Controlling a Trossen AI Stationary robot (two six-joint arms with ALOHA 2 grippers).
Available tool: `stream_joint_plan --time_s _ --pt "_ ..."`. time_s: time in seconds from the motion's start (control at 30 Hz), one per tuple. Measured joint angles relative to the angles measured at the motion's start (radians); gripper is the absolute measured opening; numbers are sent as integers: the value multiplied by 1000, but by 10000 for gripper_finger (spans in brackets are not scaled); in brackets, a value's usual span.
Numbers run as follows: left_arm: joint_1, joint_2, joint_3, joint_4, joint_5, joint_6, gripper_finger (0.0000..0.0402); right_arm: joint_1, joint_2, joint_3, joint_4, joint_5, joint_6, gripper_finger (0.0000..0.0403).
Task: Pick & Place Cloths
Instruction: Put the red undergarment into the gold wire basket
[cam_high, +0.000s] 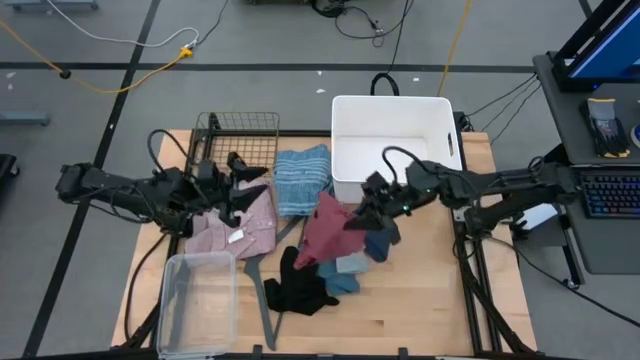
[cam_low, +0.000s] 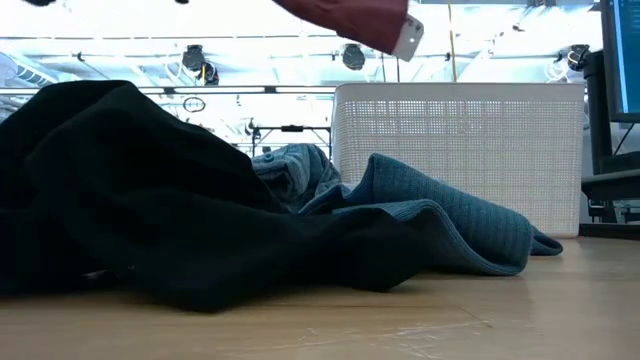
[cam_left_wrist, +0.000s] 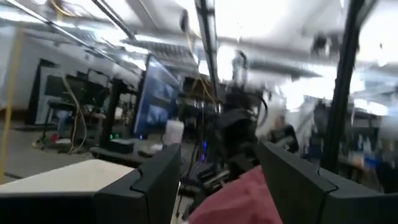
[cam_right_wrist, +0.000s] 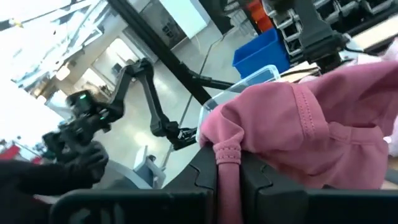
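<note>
My right gripper (cam_high: 363, 212) hovers over the table's middle, shut on a maroon cloth (cam_high: 324, 236), whose lower edge with a white label (cam_low: 407, 36) shows high in the low view. My left gripper (cam_high: 243, 190) hangs open above a pink checked shirt (cam_high: 240, 228), with nothing between its fingers (cam_left_wrist: 155, 180). A blue striped towel (cam_high: 301, 180) lies beside the white bin (cam_high: 392, 112). Black (cam_high: 296, 290), teal (cam_high: 346, 276) and navy (cam_high: 381, 246) pieces lie heaped on the wood under and near the maroon cloth. My right gripper pinches a stitched hem (cam_right_wrist: 227, 157) of the maroon cloth between its two fingers, which reach in roughly level from the table's right side. The cloth bunches over the fingertips and hangs slack below them, clear of the table in the low view.
A clear plastic tub (cam_high: 196, 300) stands at the near left and a wire basket (cam_high: 240, 134) at the far left. A grey clothes hanger (cam_high: 259, 290) lies between the tub and the black piece. Bare wood shows at the near right.
</note>
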Motion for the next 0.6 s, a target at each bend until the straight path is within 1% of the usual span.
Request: stream_joint_plan --time_s 0.1,0.17,0.27,0.37,0.6 --pt "0 49 121 -182 30 21 225 -30 17 0 5 -19 24 8" --pt "0 86 196 -304 31 29 225 -44 24 0 2 -20 32 8" --pt "-5 147 303 -440 30 70 225 -62 34 0 31 -21 62 8" --pt "-20 208 397 -510 31 126 225 -65 34 0 76 -20 94 8" --pt "-85 333 569 -638 28 257 225 -93 34 0 205 -21 180 8"
